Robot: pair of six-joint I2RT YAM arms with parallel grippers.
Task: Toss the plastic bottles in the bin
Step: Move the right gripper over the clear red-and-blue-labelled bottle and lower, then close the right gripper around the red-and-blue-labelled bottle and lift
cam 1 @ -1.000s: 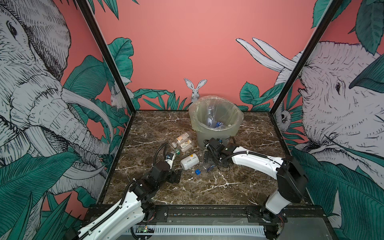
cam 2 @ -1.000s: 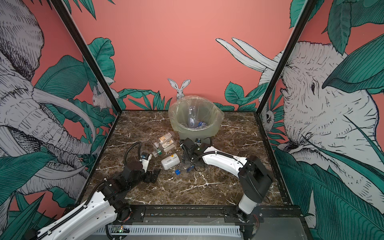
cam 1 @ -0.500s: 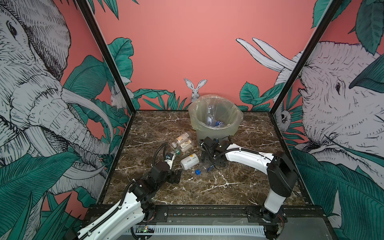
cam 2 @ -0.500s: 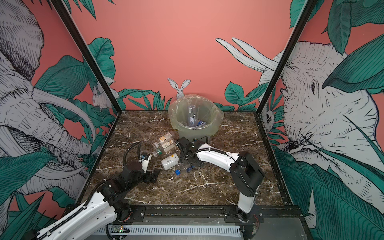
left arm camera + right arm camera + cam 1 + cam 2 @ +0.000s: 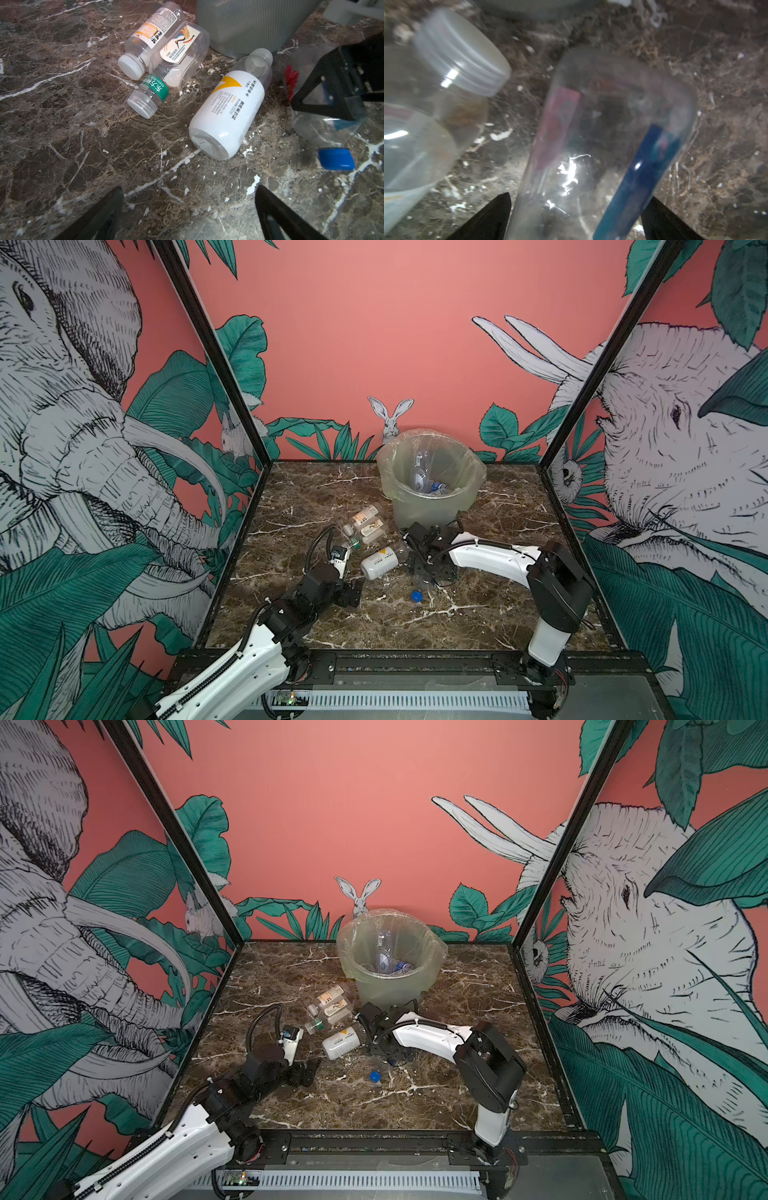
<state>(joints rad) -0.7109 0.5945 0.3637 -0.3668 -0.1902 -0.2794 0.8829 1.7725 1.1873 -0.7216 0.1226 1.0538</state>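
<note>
The right arm has folded in at the elbow in the last second and brought the right gripper (image 5: 430, 570) down just near of the bin (image 5: 432, 506). Now it sits over the blue-capped bottle (image 5: 324, 133). In the right wrist view that clear bottle lies lengthwise between the two black fingers. They are spread wide to either side of it and have not closed on anything. The view is blurred, so I judge the gripper is in motion.

The left gripper (image 5: 189, 188) hasn't budged. It is parked low on the near left of the worktop (image 5: 478, 614), spread fully and empty, facing the pile.

Where are the plastic bottles? A few already lie inside the bin (image 5: 424, 481), at the far middle. The white-labelled bottle (image 5: 380, 562) lies on its side just left of the right gripper. Two more (image 5: 365, 526) huddle together beyond it, close to the bin's left flank.

So a pick is being lined up. The squeeze should come next, then a short lift up and back over the rim. That thin crushed plastic could buckle or slip, and the white-labelled bottle is close enough to get nudged.
</note>
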